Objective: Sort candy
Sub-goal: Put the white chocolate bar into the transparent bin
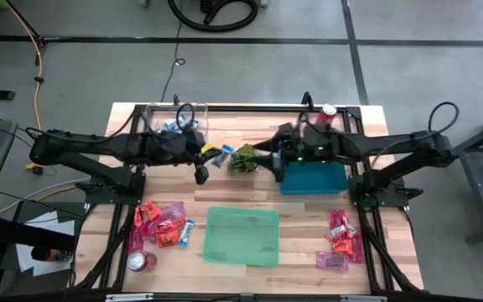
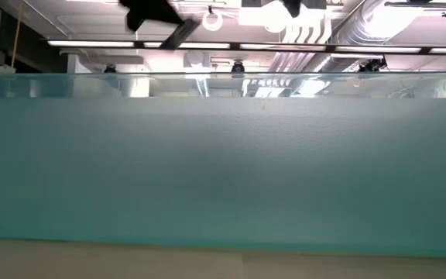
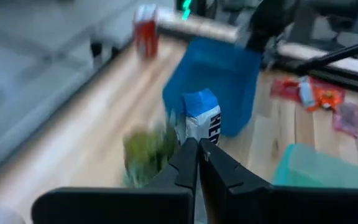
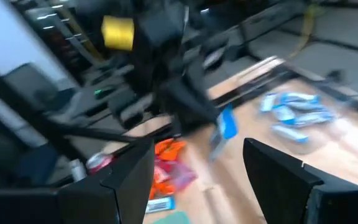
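High view: left gripper (image 1: 201, 174) near the worktop (image 1: 392, 168) centre, towards the far edge, fingers clamped on a blue-and-white candy (image 1: 222, 156); small green plant (image 1: 243, 159) just beside it; right gripper (image 1: 275, 164) at the blue bin (image 1: 313, 178), fingers apart, holding nothing; green tray (image 1: 241, 236) at mid near edge; mixed candy pile (image 1: 162, 223) at the left near side with a red can (image 1: 139, 261) by the near-left corner; second candy pile (image 1: 340, 239) at the right near side; blue candy heap (image 1: 174, 126) and another red can (image 1: 329, 111) along the far edge.

Low view: tray wall (image 2: 223, 163) fills nearly all the picture; a dark arm part (image 2: 157, 19) shows above it; which arm, cannot tell.

Left wrist view: fingers (image 3: 219, 171) together on the blue-and-white candy (image 3: 201, 118), which stands upright above them; blue bin (image 3: 222, 78) and plant (image 3: 148, 149) beyond.

Right wrist view: own fingers (image 4: 278, 168) well apart; the left gripper (image 4: 194, 115) farther off with the blue candy (image 4: 225, 127) hanging from it; blue heap (image 4: 297, 112) on the worktop beyond.
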Controlling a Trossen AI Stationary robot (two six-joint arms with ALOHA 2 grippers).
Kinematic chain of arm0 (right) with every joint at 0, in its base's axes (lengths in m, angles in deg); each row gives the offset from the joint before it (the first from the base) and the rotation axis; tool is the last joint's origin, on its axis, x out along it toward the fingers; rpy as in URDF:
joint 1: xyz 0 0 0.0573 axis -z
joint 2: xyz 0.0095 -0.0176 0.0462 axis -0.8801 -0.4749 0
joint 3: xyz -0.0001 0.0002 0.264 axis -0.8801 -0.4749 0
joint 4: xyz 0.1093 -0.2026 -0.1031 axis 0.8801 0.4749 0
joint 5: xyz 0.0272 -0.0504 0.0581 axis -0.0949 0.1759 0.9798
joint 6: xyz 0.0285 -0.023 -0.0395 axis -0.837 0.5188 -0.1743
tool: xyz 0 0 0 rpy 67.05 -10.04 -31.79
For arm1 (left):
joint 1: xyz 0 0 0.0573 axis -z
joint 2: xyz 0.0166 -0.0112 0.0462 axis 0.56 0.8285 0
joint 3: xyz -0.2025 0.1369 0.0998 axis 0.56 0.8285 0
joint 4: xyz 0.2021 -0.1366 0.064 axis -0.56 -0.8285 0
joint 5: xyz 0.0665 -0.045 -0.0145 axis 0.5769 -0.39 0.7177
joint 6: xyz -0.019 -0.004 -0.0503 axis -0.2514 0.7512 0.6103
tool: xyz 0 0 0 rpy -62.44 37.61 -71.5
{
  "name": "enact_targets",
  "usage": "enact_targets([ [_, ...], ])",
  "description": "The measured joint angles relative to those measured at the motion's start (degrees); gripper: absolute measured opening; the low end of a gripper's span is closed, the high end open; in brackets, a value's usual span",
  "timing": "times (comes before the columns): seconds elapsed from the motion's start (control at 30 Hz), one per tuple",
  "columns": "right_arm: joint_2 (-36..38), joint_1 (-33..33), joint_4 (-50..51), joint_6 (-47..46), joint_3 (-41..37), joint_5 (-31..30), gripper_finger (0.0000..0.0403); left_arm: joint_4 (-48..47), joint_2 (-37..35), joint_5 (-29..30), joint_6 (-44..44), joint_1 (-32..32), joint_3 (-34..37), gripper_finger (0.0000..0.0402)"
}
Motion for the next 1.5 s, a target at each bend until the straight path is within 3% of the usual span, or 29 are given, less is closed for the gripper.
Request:
enact_targets([
  [0.27, -5.78, 1.01, -2.59, 10.11, 0.00, 0.03, 0.0240, -0.30, 4.16, -1.21, -22.49, -0.33, -5.99, 0.0000],
  [0.5, -7.90, 1.09, -2.25, 17.39, 0.00, -8.29, 0.0240, 0.56, 8.20, -0.11, -26.23, -0.33, -6.20, 0.0000],
  [0.57, -7.88, 1.09, -2.10, 18.39, 0.00, -9.94, 0.0240, -1.50, 8.34, 5.40, -26.59, -0.31, -6.25, 0.0000],
  [0.7, -6.94, 1.09, -1.37, 18.68, 0.00, -11.91, 0.0240, -8.97, 7.14, 23.69, -23.87, -2.85, -6.26, 0.0000],
  [0.77, -6.49, 1.09, -0.98, 19.18, 0.00, -12.88, 0.0240, -13.25, 6.83, 26.23, -18.79, -6.89, -6.39, 0.0000],
  [0.83, -6.48, 1.09, -0.74, 19.75, 0.00, -13.26, 0.0240, -17.53, 6.81, 24.35, -13.78, -12.39, -5.45, 0.0000],
  [0.97, -5.73, 1.09, -0.55, 19.67, 0.02, -13.31, 0.0240, -15.99, 7.05, 18.66, -6.48, -24.04, 1.33, 0.0000],
  [1.1, -4.73, 1.09, 0.75, 19.60, 0.02, -13.34, 0.0240, -12.95, 7.57, 7.21, 5.80, -32.69, 8.69, 0.0000],
  [1.27, -4.25, 1.09, 0.92, 19.56, 0.02, -14.37, 0.0240, -12.40, 7.51, 5.10, 15.68, -36.25, 13.96, 0.0000],
  [1.5, -4.25, 1.09, 0.90, 19.65, 0.02, -14.64, 0.0240, -15.49, 7.43, 3.46, 17.10, -38.31, 14.30, 0.0027],
])
